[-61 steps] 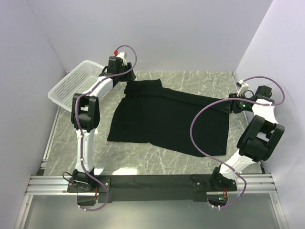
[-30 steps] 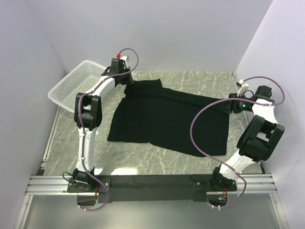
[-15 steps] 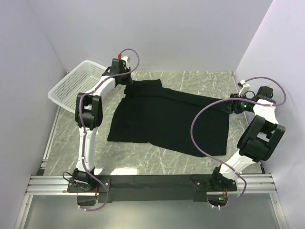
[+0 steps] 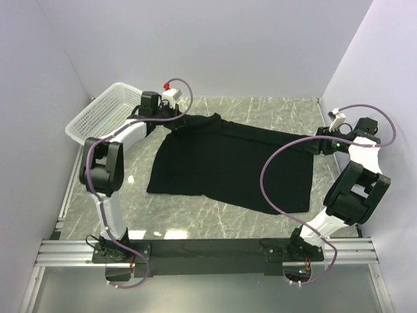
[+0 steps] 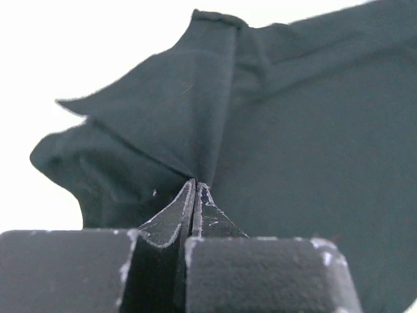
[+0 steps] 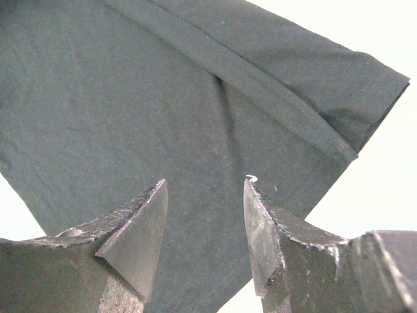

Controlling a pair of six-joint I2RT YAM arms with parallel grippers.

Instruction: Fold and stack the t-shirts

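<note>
— T-shirt position?
— Black, spread mostly flat on the marble surface, between the two arms. The far-left corner is bunched up.
— Left tool?
— Fingers pressed together, pinching a fold of the cloth at that bunched corner. In the left wrist view the cloth ridges up right from the tips.
— Right tool?
— Fingers apart, nothing between them. It sits at the shirt's right edge. In the right wrist view a hemmed sleeve lies just beyond the tips. Can't tell if the tips touch the cloth.
— Anything else on there?
— White mesh basket, far left by the wall, apart from the shirt.
</note>
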